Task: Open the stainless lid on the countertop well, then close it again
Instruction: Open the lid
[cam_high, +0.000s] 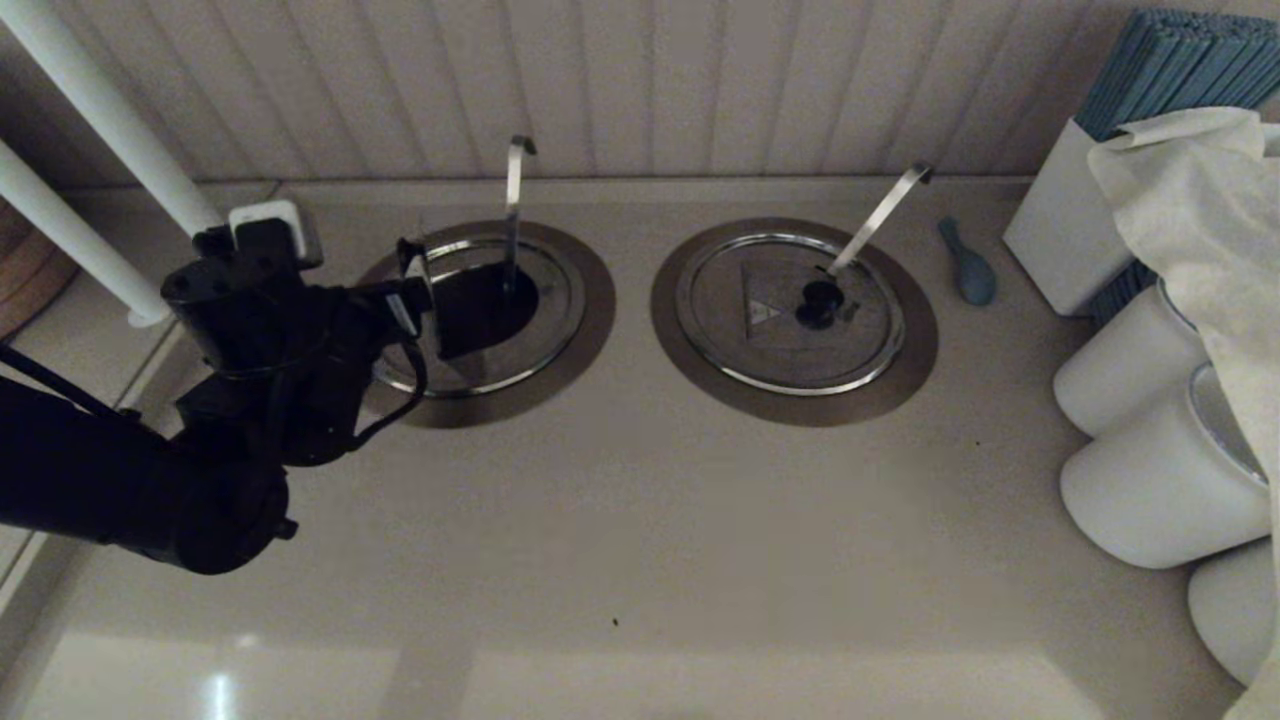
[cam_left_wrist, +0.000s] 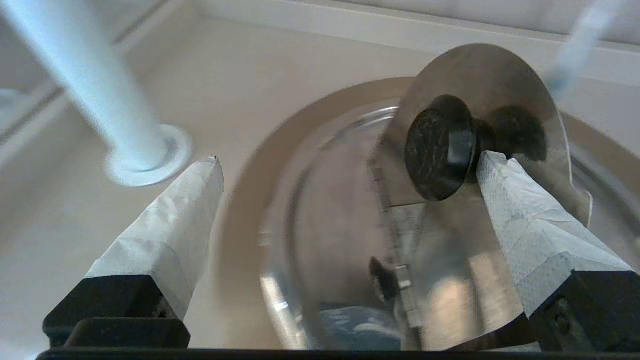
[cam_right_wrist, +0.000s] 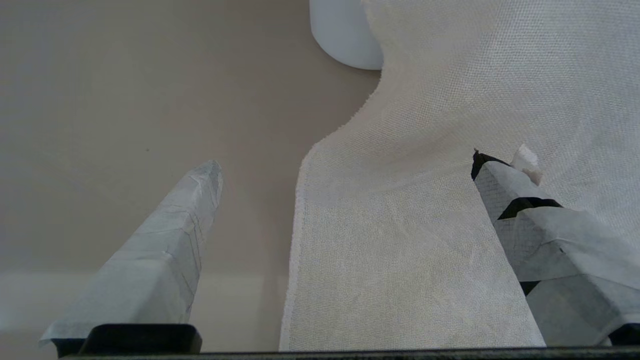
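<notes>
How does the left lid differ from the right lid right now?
The left lid has its flap tipped up on edge, showing the dark well below; the right lid lies flat and shut. The open left gripper has one finger against the left lid's knob; nothing touches the right lid. A thin hooked rod stands near upright through the left lid; a similar one leans from the right lid. Both are round steel with a black knob.

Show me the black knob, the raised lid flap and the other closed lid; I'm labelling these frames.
black knob (cam_left_wrist: 440, 147), left wrist view, its round face.
raised lid flap (cam_left_wrist: 495, 75), left wrist view, its bare steel upper part.
closed lid (cam_high: 790, 345), head view, its flat steel top.
</notes>
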